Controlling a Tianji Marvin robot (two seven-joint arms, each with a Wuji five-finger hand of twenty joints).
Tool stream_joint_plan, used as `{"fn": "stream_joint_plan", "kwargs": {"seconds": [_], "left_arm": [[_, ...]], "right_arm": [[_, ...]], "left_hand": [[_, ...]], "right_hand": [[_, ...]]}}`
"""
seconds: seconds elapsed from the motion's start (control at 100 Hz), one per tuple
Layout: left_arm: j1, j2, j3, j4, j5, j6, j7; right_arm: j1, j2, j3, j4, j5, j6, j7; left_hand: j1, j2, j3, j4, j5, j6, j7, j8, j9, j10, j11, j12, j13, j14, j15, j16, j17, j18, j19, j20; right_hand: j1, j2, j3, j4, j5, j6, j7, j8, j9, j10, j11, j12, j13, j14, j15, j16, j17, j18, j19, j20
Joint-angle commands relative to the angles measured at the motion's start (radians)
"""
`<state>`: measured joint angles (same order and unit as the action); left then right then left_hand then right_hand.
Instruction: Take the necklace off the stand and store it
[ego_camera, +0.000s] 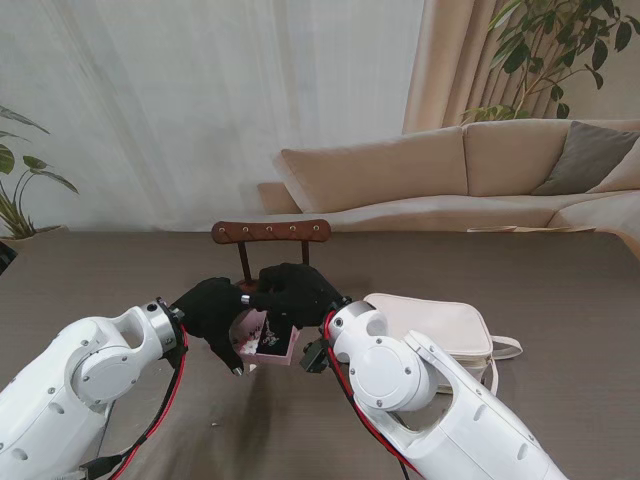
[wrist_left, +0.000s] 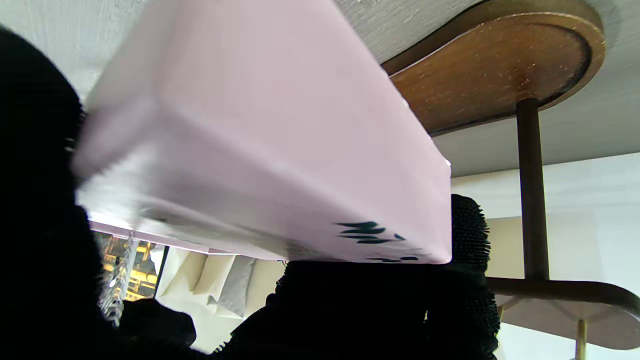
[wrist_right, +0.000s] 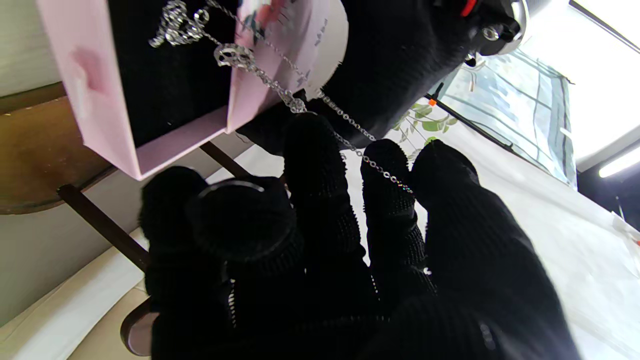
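The left robot hand (ego_camera: 215, 312) grips the pink box (ego_camera: 264, 337), lifted off the table (ego_camera: 560, 400) just in front of the wooden stand (ego_camera: 271, 233). The box is open, showing a black lining. The right robot hand (ego_camera: 293, 291) reaches over it, fingers (wrist_right: 320, 165) curled, with the necklace (wrist_right: 240, 57) chain draped across them; the pendant end already lies inside the box while the rest trails out over its edge. A white bag (ego_camera: 440, 330) lies to the right.
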<state>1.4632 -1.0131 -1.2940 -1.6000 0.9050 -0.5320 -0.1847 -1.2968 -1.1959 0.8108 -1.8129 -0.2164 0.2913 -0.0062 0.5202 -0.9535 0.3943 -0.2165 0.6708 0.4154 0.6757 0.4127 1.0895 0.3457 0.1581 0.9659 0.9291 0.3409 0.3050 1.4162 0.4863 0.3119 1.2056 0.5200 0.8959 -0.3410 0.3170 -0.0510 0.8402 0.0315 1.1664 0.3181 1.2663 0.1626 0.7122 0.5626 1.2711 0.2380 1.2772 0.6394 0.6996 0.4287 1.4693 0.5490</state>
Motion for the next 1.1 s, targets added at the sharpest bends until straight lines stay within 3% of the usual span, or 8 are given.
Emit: {"fn": "stream_joint_plan", "kwargs": {"seconds": [0.0,0.46,0.98,1.02,1.05,1.06,1.07,1.09], "left_arm": [[-0.003,-0.006,-0.002,-0.013,-0.005,0.002,-0.021],[-0.01,-0.006,-0.01,-0.019,0.0,-0.007,-0.02],[-0.021,-0.006,-0.011,-0.013,0.006,-0.016,-0.01],[-0.021,-0.006,-0.012,-0.013,0.006,-0.016,-0.011],[-0.02,-0.006,-0.012,-0.014,0.006,-0.015,-0.011],[-0.02,-0.006,-0.013,-0.014,0.006,-0.015,-0.012],[-0.02,-0.006,-0.013,-0.015,0.007,-0.015,-0.012],[-0.02,-0.006,-0.014,-0.016,0.007,-0.015,-0.012]], "right_arm": [[-0.003,0.002,-0.004,0.013,-0.006,-0.008,0.019],[0.002,0.014,-0.003,0.059,-0.059,-0.046,0.034],[0.028,0.029,-0.013,0.08,-0.189,-0.106,0.03],[0.029,0.029,-0.013,0.079,-0.196,-0.109,0.029],[0.029,0.03,-0.012,0.079,-0.2,-0.112,0.029],[0.03,0.03,-0.012,0.079,-0.201,-0.113,0.029],[0.03,0.031,-0.012,0.079,-0.201,-0.114,0.03],[0.03,0.031,-0.012,0.079,-0.203,-0.115,0.031]], "left_hand": [[0.467,0.154,0.524,0.024,0.111,-0.244,0.747,0.028,0.154,-0.171,0.13,0.032,0.104,-0.071,0.444,0.083,0.032,-0.084,0.093,0.035],[0.468,0.155,0.522,0.024,0.111,-0.244,0.747,0.028,0.153,-0.172,0.129,0.033,0.104,-0.073,0.449,0.079,0.036,-0.088,0.094,0.035],[0.468,0.153,0.523,0.024,0.111,-0.244,0.747,0.028,0.155,-0.171,0.13,0.033,0.108,-0.076,0.455,0.076,0.039,-0.086,0.096,0.036],[0.469,0.154,0.523,0.024,0.111,-0.244,0.747,0.028,0.155,-0.171,0.129,0.033,0.108,-0.076,0.455,0.076,0.039,-0.086,0.096,0.036],[0.468,0.154,0.522,0.024,0.111,-0.244,0.747,0.028,0.156,-0.171,0.13,0.033,0.107,-0.076,0.455,0.076,0.04,-0.087,0.096,0.036],[0.468,0.154,0.522,0.024,0.111,-0.244,0.747,0.028,0.155,-0.171,0.129,0.033,0.107,-0.076,0.455,0.076,0.04,-0.087,0.096,0.036],[0.467,0.154,0.522,0.024,0.111,-0.244,0.747,0.028,0.155,-0.172,0.129,0.033,0.107,-0.076,0.455,0.076,0.04,-0.087,0.096,0.036],[0.469,0.152,0.523,0.024,0.111,-0.244,0.747,0.028,0.155,-0.17,0.129,0.033,0.108,-0.076,0.456,0.076,0.04,-0.088,0.096,0.036]], "right_hand": [[-0.008,-0.02,0.023,-0.021,0.007,-0.026,0.007,0.01,0.013,-0.025,-0.015,0.016,0.031,-0.02,0.003,0.0,0.159,-0.008,0.04,-0.023],[-0.026,-0.022,0.024,-0.017,-0.017,-0.06,0.01,0.005,-0.175,-0.013,0.007,-0.005,0.026,-0.005,-0.307,-0.134,0.005,-0.027,-0.055,-0.014],[-0.115,-0.239,0.198,-0.06,-0.156,-0.114,0.0,-0.045,-0.418,-0.023,0.03,-0.054,-0.195,-0.048,-0.536,-0.147,-0.17,-0.096,-0.171,-0.009],[-0.126,-0.259,0.214,-0.042,-0.164,-0.114,-0.003,-0.048,-0.433,-0.024,0.032,-0.055,-0.215,-0.047,-0.544,-0.149,-0.185,-0.098,-0.18,-0.01],[-0.135,-0.267,0.258,0.019,-0.167,-0.113,-0.004,-0.05,-0.437,-0.024,0.035,-0.058,-0.221,-0.049,-0.545,-0.15,-0.188,-0.099,-0.183,-0.008],[-0.179,-0.289,0.374,0.053,-0.169,-0.115,-0.006,-0.051,-0.438,-0.024,0.035,-0.06,-0.223,-0.049,-0.547,-0.151,-0.191,-0.1,-0.185,-0.008],[-0.231,-0.314,0.528,0.02,-0.171,-0.116,-0.006,-0.053,-0.439,-0.025,0.034,-0.062,-0.226,-0.049,-0.549,-0.152,-0.193,-0.101,-0.188,-0.007],[-0.351,-0.395,0.843,-0.109,-0.175,-0.117,-0.009,-0.055,-0.445,-0.025,0.033,-0.065,-0.233,-0.05,-0.553,-0.153,-0.198,-0.102,-0.193,-0.007]]}}
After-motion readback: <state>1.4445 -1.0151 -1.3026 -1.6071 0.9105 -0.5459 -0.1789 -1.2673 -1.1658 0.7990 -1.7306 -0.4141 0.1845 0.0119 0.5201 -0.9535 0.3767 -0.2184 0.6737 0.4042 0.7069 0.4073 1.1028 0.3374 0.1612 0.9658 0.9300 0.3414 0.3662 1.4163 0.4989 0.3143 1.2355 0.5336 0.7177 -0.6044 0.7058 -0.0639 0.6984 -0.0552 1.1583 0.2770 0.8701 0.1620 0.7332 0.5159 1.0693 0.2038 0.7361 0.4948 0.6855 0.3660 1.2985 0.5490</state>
